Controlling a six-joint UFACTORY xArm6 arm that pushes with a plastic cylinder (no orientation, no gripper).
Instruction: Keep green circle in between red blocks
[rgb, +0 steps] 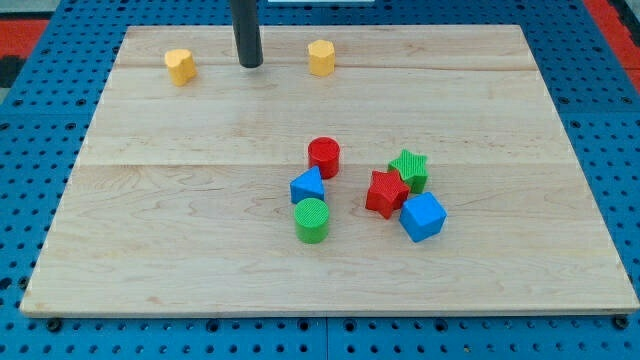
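The green circle (312, 220) stands below the middle of the board. A blue triangle (308, 186) sits just above it, touching or nearly so. The red circle (324, 157) is above the triangle. The red star (386, 192) lies to the green circle's right. My tip (250, 64) is near the view's top, far from these blocks, between two yellow blocks.
A green star (410, 169) touches the red star's upper right. A blue cube (422, 216) sits at the red star's lower right. A yellow block (180, 66) and a yellow hexagon (321, 57) stand at the top. The wooden board (150, 250) lies on a blue pegboard.
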